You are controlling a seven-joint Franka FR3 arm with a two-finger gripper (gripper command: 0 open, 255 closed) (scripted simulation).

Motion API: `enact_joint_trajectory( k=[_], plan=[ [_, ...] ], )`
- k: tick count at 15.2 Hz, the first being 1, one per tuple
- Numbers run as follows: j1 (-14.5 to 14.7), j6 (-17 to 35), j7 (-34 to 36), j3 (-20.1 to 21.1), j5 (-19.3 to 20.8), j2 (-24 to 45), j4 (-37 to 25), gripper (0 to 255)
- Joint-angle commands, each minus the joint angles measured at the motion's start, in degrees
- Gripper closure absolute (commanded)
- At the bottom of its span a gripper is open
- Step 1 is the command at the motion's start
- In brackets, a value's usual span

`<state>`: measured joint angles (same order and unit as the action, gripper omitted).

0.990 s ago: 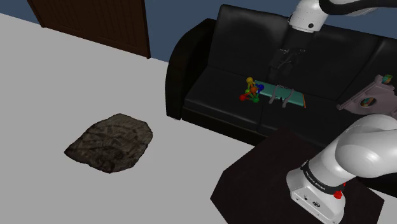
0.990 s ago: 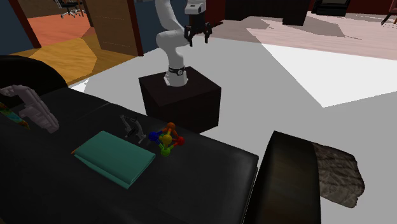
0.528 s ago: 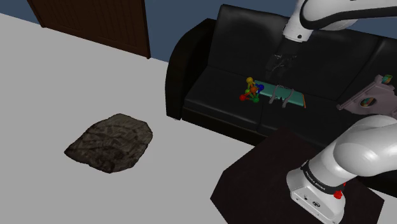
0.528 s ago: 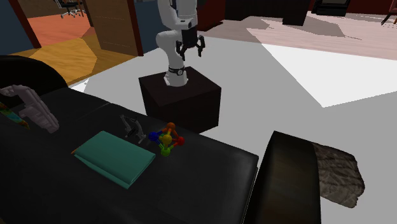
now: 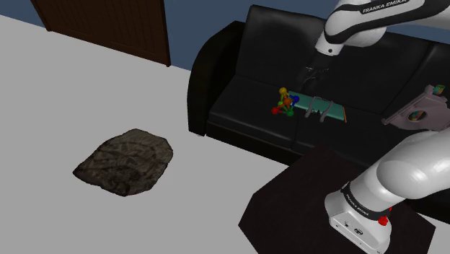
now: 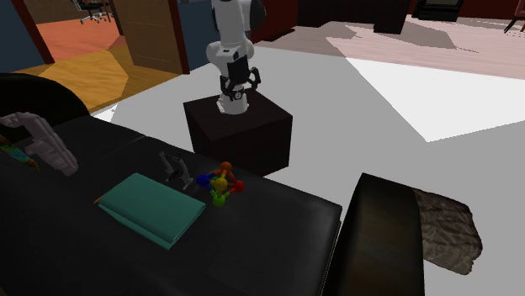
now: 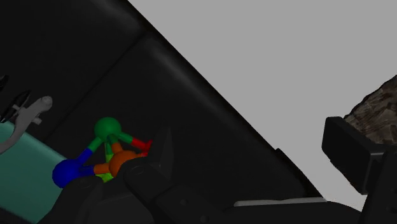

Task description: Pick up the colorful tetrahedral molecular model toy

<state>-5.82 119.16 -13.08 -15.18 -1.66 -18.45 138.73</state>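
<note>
Molecular model toy [image 6: 220,184] [image 5: 284,101] [image 7: 108,156]: balls in blue, orange, green and red joined by coloured rods. It sits on the seat of a black sofa [image 6: 269,244] [image 5: 231,108] [image 7: 95,51], between backrest and front edge, well in from the armrest.

Just beside it, on the side away from the armrest, is a teal pad [image 6: 151,208] [image 5: 335,112] [image 7: 25,175], flat on the seat.

A grey metal tool [image 6: 175,168] [image 5: 316,108] [image 7: 25,114] lies at the pad's front-edge side. Whether it touches the pad or only lies alongside, cannot tell.

Farther along the seat, at the second exterior view's left, lies a pale grey-white object [image 6: 42,143] [image 5: 418,108].

Off the armrest end, on the grey floor [image 6: 379,109], is a mottled brown rock-like lump [image 6: 446,227] [image 5: 126,160] [image 7: 375,108].

Past the seat's front edge a dark box stand [image 6: 240,130] [image 5: 303,195] carries the white arm [image 6: 227,25] [image 5: 375,18].

The gripper [image 6: 238,84] [image 5: 311,73] [image 7: 254,146] hangs in the air, clear of the toy. Its black fingers are spread wide with nothing between them. In the wrist view the toy lies just beside one finger, partly hidden behind it, untouched.

Farthest off is a brown wooden door [image 6: 156,34].
</note>
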Motion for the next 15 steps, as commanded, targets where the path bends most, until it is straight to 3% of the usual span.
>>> enact_joint_trajectory(
  k=[1, 9, 15],
  plan=[
    [-0.28, 2.71, -2.44, -1.71, -0.97, 3.94, -1.33, 0],
    [-2.02, 9.40, -13.77, -6.71, -9.37, 20.97, -10.67, 0],
    [-5.99, 10.86, -22.04, -7.09, -17.68, 34.36, -20.81, 0]
  ],
)
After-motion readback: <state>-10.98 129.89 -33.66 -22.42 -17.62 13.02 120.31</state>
